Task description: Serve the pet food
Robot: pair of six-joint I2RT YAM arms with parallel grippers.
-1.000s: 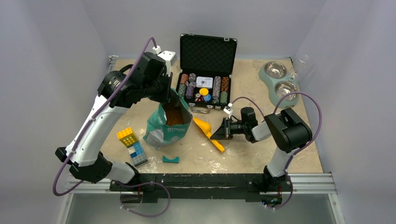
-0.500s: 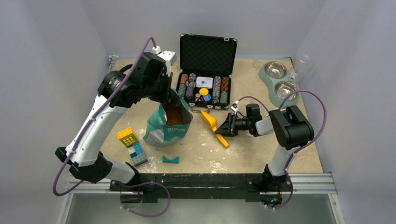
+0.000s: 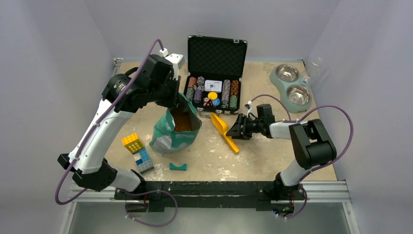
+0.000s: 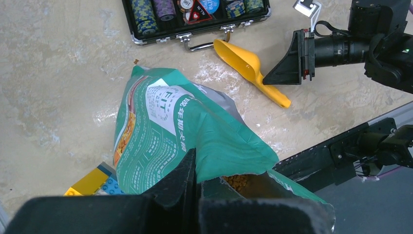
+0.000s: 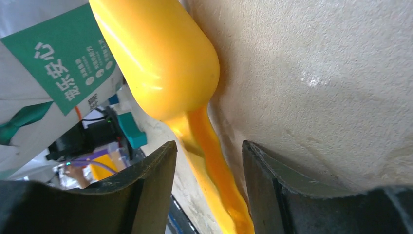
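Two arms share our table. Our left gripper (image 4: 197, 178) is pinched tight on the rim of the teal bag (image 3: 171, 140), whose mouth stands open. The pet food (image 3: 182, 121) lies inside it as a brown mass. At three o'clock of the bag the yellow scoop (image 3: 221, 127) lies flat on the table (image 3: 263, 156). Our right gripper (image 5: 208, 146) sits at the scoop's three o'clock, fingers moderately parted, the handle running between them. We cannot tell whether either pad touches it. The double bowl (image 3: 291, 87) stands at two o'clock, well apart.
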